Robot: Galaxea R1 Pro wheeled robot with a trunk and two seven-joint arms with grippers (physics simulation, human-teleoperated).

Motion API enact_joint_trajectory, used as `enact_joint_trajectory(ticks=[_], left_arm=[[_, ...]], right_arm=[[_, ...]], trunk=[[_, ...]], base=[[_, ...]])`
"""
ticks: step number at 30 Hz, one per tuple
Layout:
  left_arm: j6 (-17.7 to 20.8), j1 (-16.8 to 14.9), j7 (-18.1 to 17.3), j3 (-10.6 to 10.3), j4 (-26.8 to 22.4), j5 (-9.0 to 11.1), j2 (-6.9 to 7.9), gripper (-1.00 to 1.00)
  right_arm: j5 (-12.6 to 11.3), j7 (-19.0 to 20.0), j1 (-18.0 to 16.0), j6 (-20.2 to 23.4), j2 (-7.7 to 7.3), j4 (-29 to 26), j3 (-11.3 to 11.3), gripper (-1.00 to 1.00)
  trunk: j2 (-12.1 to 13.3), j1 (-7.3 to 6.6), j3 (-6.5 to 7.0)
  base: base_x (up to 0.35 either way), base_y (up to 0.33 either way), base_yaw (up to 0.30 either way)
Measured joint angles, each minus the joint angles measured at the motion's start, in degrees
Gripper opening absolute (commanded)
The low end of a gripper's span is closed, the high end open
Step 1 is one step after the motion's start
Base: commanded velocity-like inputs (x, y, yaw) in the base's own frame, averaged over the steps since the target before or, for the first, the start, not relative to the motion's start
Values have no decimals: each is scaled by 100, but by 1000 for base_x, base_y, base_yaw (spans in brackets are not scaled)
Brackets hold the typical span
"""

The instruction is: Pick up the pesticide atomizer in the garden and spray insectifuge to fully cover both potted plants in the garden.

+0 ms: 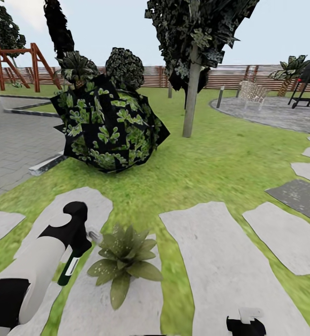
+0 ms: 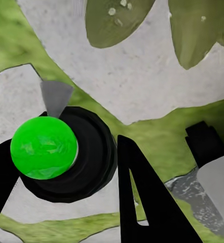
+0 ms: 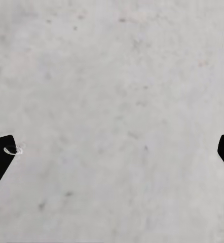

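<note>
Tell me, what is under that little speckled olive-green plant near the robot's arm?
The speckled olive-green rosette sits on a pale grey stepping stone edged by green grass. Its spreading leaves cover the base, so whatever pot it stands in cannot be seen.

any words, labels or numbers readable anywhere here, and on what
None can be read.
The bottle held in the left gripper has a white label, but it is too small and blurred to show any text.
The potted plant, the stepping stones and the fence carry no writing.
</note>
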Motion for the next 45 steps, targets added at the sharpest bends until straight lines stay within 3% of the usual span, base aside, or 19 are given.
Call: enact_joint_trajectory(ticks=[15, 32, 45], left_arm=[[-1, 8, 0, 1, -2, -51, -6, -100], [8, 10, 1, -27, -7, -66, 0, -100], [8, 50, -1, -36, -8, -75, -6, -100]], right_arm=[[0, 2, 0, 0, 9, 1, 4, 100], [8, 2, 0, 0, 9, 1, 9, 100], [18, 12, 0, -8, -33, 9, 10, 100]], trunk=[[0, 3, 0], [0, 3, 0], [0, 3, 0]], base=[[87, -60, 229], [66, -174, 224], [131, -1, 20]])
